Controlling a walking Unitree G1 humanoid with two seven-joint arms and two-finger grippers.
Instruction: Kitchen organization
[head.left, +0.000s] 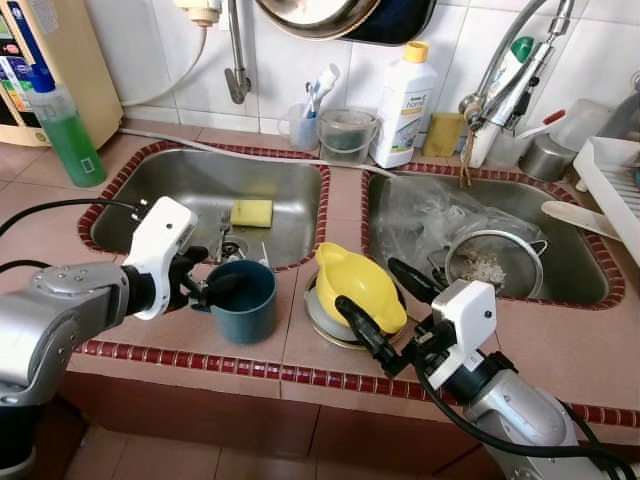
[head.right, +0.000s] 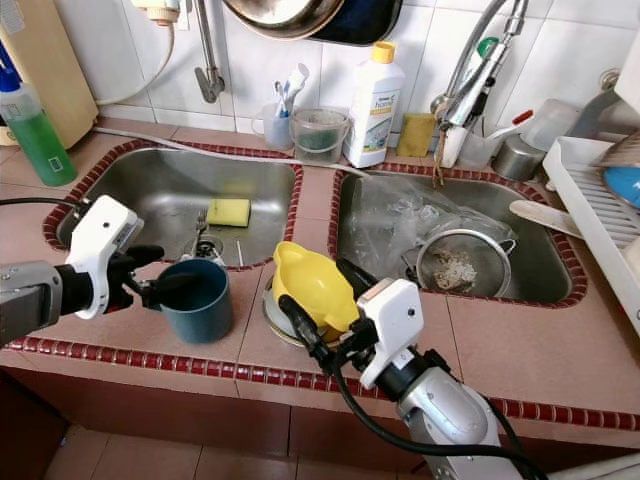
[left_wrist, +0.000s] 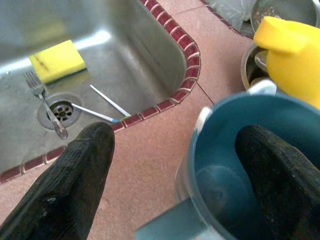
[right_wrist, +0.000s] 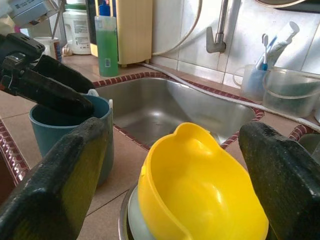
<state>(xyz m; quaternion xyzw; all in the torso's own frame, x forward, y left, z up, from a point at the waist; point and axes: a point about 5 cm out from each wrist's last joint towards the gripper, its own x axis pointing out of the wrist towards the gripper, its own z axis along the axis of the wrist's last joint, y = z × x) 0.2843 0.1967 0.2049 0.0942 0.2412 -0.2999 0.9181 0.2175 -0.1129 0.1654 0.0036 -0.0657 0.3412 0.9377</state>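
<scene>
The left gripper (head.left: 213, 289) is at the blue cup (head.left: 243, 300) on the tiled surface (head.left: 150, 335) in front of the left sink (head.left: 200, 195). Its fingers are apart and straddle the near wall, one inside the cup, one outside, not yet clamped. The right gripper (head.left: 385, 300) has its fingers spread wide on either side of the yellow bowl (head.left: 358, 286), which sits tilted on a stack of dishes (head.left: 322, 325). The step in hand looks like grasping both; next, each pair should close firmly before lifting.

A dark teal cup (head.left: 243, 300), a bright yellow jug (head.left: 358, 285), and a pinkish-tan tiled desk (head.left: 300, 345) edged in dark red.
</scene>
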